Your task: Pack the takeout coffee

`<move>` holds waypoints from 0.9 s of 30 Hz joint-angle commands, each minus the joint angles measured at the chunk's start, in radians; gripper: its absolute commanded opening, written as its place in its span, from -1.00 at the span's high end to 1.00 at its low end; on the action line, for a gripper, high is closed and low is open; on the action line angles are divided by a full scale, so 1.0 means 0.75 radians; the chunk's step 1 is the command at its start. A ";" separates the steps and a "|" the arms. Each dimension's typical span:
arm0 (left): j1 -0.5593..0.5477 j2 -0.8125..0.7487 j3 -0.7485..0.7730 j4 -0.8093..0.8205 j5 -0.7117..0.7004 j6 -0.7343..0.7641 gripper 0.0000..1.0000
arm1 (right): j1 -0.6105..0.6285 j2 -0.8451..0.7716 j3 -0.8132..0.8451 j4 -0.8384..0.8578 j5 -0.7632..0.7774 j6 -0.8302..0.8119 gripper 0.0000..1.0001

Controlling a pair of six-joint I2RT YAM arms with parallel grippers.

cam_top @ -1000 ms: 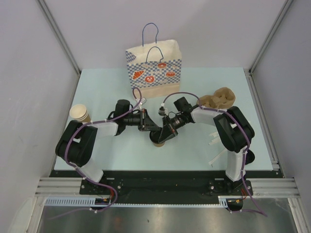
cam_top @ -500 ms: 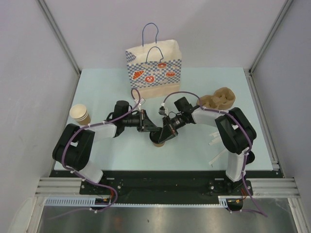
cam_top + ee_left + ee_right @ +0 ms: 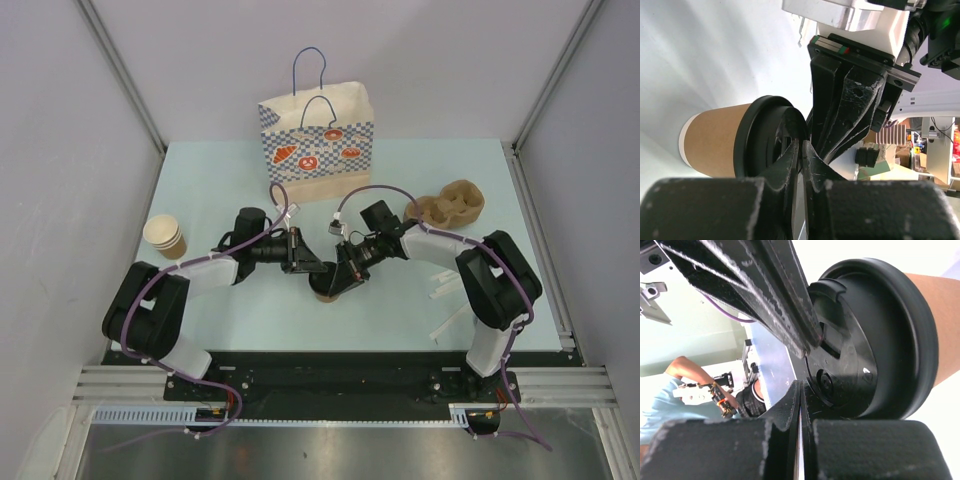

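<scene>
The takeout coffee (image 3: 325, 291) stands near the middle of the table, a brown paper cup (image 3: 710, 145) with a black lid (image 3: 765, 142). Both grippers meet over it. My left gripper (image 3: 314, 268) comes in from the left, shut, with its fingertips (image 3: 795, 150) against the lid top. My right gripper (image 3: 340, 279) comes in from the right, shut, its tips at the lid (image 3: 875, 340) beside the left fingers (image 3: 765, 290). Neither holds anything between its jaws. The patterned paper bag (image 3: 318, 150) stands upright and open behind them.
A stack of lidless brown cups (image 3: 165, 235) stands at the left edge. A brown pulp cup carrier (image 3: 448, 203) lies at the right. White sticks (image 3: 445, 290) lie near the right arm's base.
Both arms' elbows have swung outward and lower, left arm to the left and right arm to the right. The grippers have stayed at the cup's lid; the cup has not moved.
</scene>
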 commanded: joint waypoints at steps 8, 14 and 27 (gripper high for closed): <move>-0.007 0.008 -0.004 -0.068 -0.055 0.085 0.79 | -0.024 0.026 -0.092 0.060 0.286 -0.011 1.00; -0.007 0.035 -0.028 -0.078 -0.071 0.101 0.81 | -0.020 0.098 -0.106 0.056 0.342 -0.025 1.00; -0.007 0.049 -0.030 -0.072 -0.080 0.105 0.81 | -0.015 0.200 -0.122 -0.013 0.407 -0.023 1.00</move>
